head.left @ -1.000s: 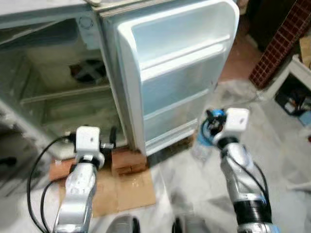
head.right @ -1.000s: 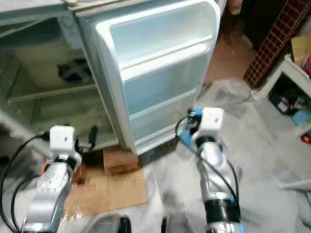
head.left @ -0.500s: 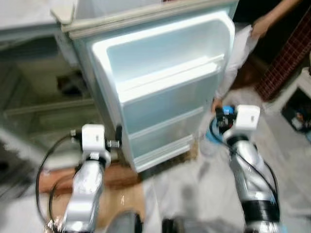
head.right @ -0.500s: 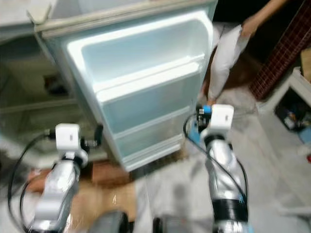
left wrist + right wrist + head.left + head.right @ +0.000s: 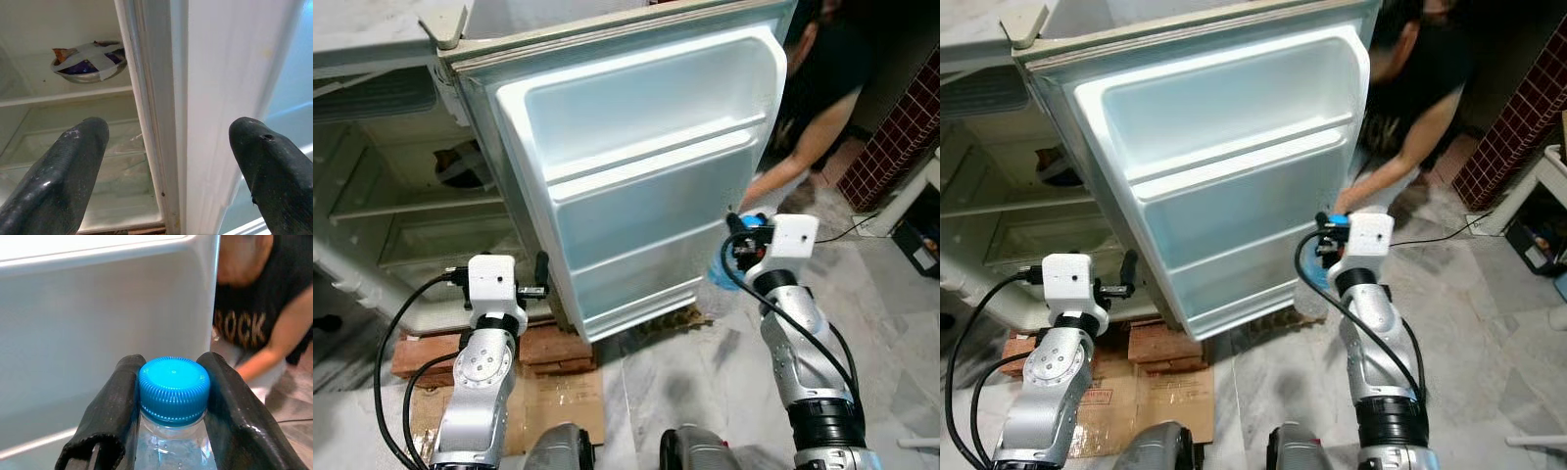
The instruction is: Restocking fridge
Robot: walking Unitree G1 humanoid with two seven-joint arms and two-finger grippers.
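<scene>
- The right gripper [image 5: 171, 401] pinches a clear bottle [image 5: 173, 450] just below its blue cap [image 5: 173, 387], holding it upright beside the outer edge of the fridge door [image 5: 636, 186].
- The left gripper [image 5: 166, 166] is spread, its fingers [image 5: 63, 166] either side of the door's hinge edge.
- Inside the fridge [image 5: 401, 196], a taped bowl [image 5: 89, 61] sits on a shelf [image 5: 63, 95].
- A person [image 5: 822, 117] bends behind the door.

Grey marble floor [image 5: 891, 323] spreads under bright light. Flattened cardboard [image 5: 558, 406] lies beside stacked bricks [image 5: 553, 345]. A dark red tiled wall [image 5: 901, 127] rises at right, near a white shelf unit [image 5: 915, 196].
</scene>
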